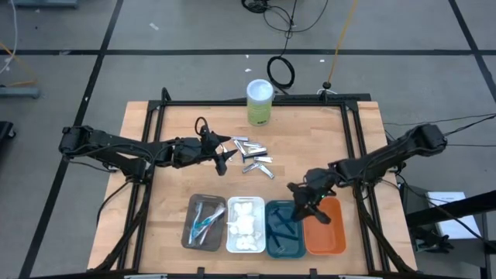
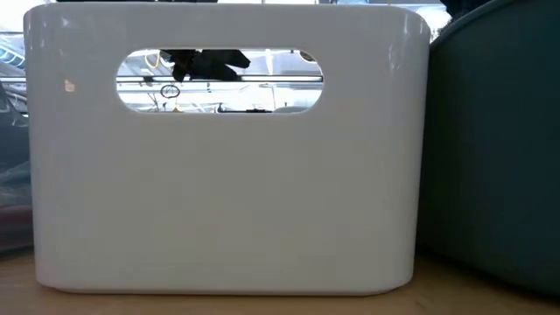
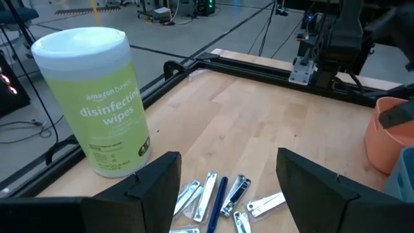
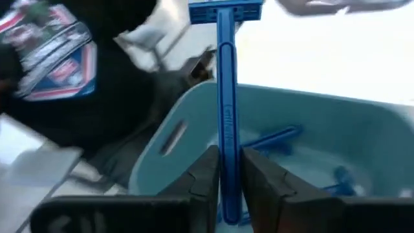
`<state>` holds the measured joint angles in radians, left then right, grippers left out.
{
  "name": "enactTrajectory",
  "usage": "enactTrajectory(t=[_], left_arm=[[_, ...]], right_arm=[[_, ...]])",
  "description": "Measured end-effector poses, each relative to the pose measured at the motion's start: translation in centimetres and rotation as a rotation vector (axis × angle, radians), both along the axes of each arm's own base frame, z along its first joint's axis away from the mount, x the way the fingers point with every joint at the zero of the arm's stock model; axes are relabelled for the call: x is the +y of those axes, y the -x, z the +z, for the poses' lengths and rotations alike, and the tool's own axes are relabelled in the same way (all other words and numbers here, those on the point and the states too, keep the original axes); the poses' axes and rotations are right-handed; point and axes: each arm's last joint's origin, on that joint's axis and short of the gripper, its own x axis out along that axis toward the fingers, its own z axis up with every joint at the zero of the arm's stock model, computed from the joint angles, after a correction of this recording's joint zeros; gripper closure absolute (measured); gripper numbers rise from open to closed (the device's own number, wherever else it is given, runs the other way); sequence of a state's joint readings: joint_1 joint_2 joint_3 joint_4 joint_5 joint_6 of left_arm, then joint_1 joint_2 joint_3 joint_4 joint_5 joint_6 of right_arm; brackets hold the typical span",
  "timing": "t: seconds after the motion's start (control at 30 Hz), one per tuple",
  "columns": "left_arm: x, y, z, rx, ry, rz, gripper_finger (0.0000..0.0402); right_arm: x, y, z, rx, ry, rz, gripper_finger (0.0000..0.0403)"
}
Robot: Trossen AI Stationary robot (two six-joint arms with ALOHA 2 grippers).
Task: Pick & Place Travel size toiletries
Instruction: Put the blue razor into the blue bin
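Table (image 1: pixel 155 194): carrying four trays in a row.
Right gripper (image 4: pixel 226 178): I'm pinching a blue razor (image 4: pixel 225 97) over the teal tray (image 4: pixel 362 129).
Left gripper (image 3: pixel 226 188): I'm hovering spread over metal clippers (image 3: pixel 236 194).

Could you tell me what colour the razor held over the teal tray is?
Blue razor; right wrist view.

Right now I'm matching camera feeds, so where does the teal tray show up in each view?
High view: teal tray, third in the row of four, under the right end effector.
Low view: its dark wall fills the right edge.
Left wrist view: only a sliver at the edge.
Right wrist view: its interior behind the razor.
Shared landmark: the orange tray beside it.
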<state>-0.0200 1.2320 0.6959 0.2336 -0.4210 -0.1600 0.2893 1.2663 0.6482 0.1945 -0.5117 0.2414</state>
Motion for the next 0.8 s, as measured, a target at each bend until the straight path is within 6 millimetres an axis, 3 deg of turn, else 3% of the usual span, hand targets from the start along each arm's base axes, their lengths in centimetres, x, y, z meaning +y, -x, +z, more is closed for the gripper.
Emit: enactTrajectory(t=[0.13,0.5,0.6,0.8], left_arm=[[0.0,0.0,0.0,-0.003,0.000,0.000,0.0151],[0.0,0.0,0.0,-0.021,0.062,0.010,0.0151],[0.3,-0.3,-0.4,-0.024,0.154,0.013,0.0151],[0.5,-2.6,-2.4,0.191,0.150,-0.047,0.0151]], right_arm=[[0.0,-0.3,-0.3,0.016,0.004,-0.074,0.0319],[-0.2,-0.4,-0.1,0.046,-0.039,-0.106,0.0179],[-0.6,-0.4,-0.1,0.017,-0.011,-0.103,0.0163],[-2.3,-1.1,0.6,-0.140,0.060,-0.121,0.0162]])
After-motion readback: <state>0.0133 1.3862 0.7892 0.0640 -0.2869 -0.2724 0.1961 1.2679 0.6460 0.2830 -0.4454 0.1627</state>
